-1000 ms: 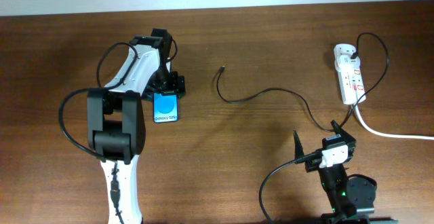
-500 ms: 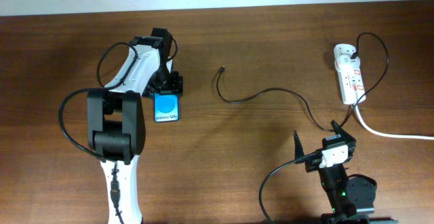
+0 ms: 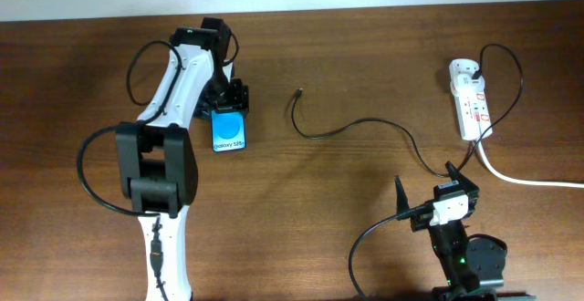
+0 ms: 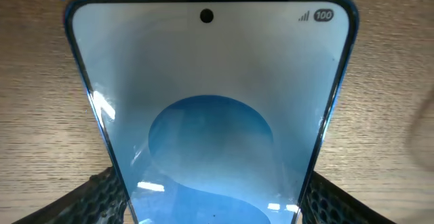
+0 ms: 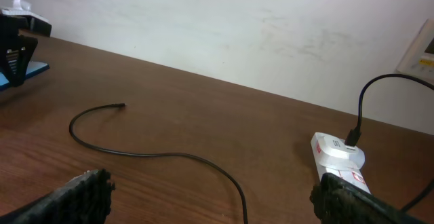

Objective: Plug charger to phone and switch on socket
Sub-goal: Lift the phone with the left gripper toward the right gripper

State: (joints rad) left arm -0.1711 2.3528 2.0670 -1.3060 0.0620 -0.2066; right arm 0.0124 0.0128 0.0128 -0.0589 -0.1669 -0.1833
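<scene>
The phone [image 3: 228, 132] has a bright blue screen with dark text and lies in the left half of the table. My left gripper [image 3: 227, 111] is shut on its far end; the left wrist view shows the screen [image 4: 210, 115] filling the space between both fingers. The charger cable [image 3: 351, 128] curls across the middle of the table, its free plug tip [image 3: 300, 91] right of the phone, its other end plugged into the socket [image 3: 469, 100] at the right. My right gripper [image 3: 427, 192] is open and empty near the front, above the cable [image 5: 156, 155].
The socket's thick white cord [image 3: 529, 179] runs off to the right edge. The socket also shows in the right wrist view [image 5: 342, 161]. A pale wall borders the table's far edge.
My left gripper has moved away from the front edge and slightly right, taking the phone with it and turning it a little. The right arm and the cable have not moved.
</scene>
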